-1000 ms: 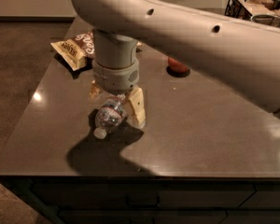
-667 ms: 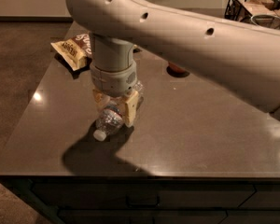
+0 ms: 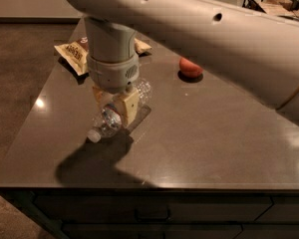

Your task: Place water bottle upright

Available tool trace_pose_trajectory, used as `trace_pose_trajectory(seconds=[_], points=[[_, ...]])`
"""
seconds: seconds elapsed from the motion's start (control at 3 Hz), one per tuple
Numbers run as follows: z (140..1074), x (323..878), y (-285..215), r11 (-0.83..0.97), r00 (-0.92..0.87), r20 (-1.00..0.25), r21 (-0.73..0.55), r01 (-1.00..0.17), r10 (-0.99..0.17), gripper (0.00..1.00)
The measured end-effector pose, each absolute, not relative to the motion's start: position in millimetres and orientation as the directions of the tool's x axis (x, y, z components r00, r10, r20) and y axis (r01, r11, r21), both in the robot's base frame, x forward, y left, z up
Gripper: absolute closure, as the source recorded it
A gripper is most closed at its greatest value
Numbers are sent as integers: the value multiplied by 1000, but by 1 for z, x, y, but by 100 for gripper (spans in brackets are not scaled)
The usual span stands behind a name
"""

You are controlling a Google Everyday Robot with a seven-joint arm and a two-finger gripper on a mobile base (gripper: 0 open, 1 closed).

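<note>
The water bottle (image 3: 108, 124) is a clear ribbed plastic bottle lying tilted on the dark countertop (image 3: 214, 133). Its white cap (image 3: 93, 135) points to the front left and its base (image 3: 143, 90) to the back right. My gripper (image 3: 116, 111) comes down from above, and its tan fingers (image 3: 130, 106) are shut around the bottle's middle. The fingers partly hide the label band. The cap end rests on or just above the surface.
A snack bag (image 3: 72, 54) lies at the back left, with another packet (image 3: 142, 46) behind the wrist. A red-orange fruit (image 3: 191, 67) sits at the back centre. A wire basket (image 3: 267, 2) stands at the far right. The counter's front edge (image 3: 139, 188) is close.
The fingers stood wider apart beside the bottle a second ago and have since closed onto its middle. The bottle still lies with its cap to the front left.
</note>
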State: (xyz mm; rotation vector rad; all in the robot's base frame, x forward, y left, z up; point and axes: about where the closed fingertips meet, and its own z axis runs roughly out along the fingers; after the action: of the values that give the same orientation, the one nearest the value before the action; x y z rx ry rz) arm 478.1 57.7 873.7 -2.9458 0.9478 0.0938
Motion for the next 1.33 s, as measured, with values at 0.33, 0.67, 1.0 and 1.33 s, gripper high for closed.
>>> trace_pose_trajectory(seconds=[0.33, 0.67, 1.0, 1.33], points=[[896, 483, 68, -739, 733, -172, -39, -673, -659, 100], [919, 493, 77, -623, 599, -344, -48, -780, -723, 100], [940, 503, 83, -493, 427, -528, -18, -870, -734, 100], [957, 504, 85, -399, 270, -695, 26, -917, -666, 100]])
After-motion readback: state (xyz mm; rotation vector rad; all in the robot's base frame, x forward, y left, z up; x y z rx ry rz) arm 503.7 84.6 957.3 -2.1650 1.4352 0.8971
